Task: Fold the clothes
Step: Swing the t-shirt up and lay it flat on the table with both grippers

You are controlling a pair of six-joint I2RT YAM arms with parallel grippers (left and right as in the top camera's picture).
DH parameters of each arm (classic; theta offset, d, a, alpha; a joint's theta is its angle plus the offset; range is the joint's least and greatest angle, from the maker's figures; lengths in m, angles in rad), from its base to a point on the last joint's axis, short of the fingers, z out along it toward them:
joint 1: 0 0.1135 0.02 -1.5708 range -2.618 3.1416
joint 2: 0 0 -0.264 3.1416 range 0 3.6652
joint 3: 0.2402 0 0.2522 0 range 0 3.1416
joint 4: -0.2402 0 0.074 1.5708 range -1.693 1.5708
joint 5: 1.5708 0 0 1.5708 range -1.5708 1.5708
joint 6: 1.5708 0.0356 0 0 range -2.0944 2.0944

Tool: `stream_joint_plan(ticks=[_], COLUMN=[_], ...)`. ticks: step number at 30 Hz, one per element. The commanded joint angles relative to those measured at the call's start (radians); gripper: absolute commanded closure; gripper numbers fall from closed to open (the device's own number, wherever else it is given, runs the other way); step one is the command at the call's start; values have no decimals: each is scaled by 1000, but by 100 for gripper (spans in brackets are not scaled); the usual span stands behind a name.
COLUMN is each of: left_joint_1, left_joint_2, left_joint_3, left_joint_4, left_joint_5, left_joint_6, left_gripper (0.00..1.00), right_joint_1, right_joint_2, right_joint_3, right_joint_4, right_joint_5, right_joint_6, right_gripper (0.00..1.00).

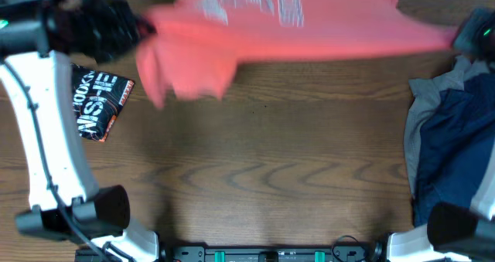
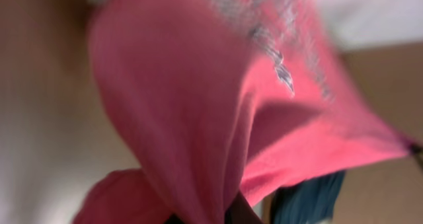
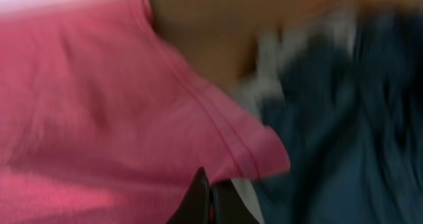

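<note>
Coral-red T-shirt (image 1: 286,26) hangs stretched, blurred, between left gripper (image 1: 145,30) and right gripper (image 1: 461,38); both jaws pinched closed on its edge

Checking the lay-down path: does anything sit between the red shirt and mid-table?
Nothing visible. The red shirt is stretched along the far edge of the table; the black printed garment and navy-grey pile lie off to the sides.

Down on the left side there's a small flat black item (image 1: 102,103) with bold white lettering and orange edges, lying at a slight tilt. Packet or cloth, can't tell. It's resting on a dark wood-grain table (image 1: 271,161).
</note>
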Motion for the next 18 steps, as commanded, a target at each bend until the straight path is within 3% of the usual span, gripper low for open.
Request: stream_joint_plan(ticks=[1, 11, 18], left_joint_1=[-29, -58, -58], left_joint_2=[23, 23, -24], left_joint_3=[-116, -695, -1000], left_joint_4=[-96, -70, 17], left_joint_5=[-179, -272, -283], left_joint_6=[166, 183, 180], left_gripper=[94, 94, 94], right_joint_1=[-10, -10, -23], right_joint_2=[29, 31, 19], right_joint_3=[-103, -565, -756], right_joint_4=[-69, -90, -85], right_joint_5=[96, 87, 87], right_joint_6=[-29, -1, 68], right_gripper=[99, 99, 99])
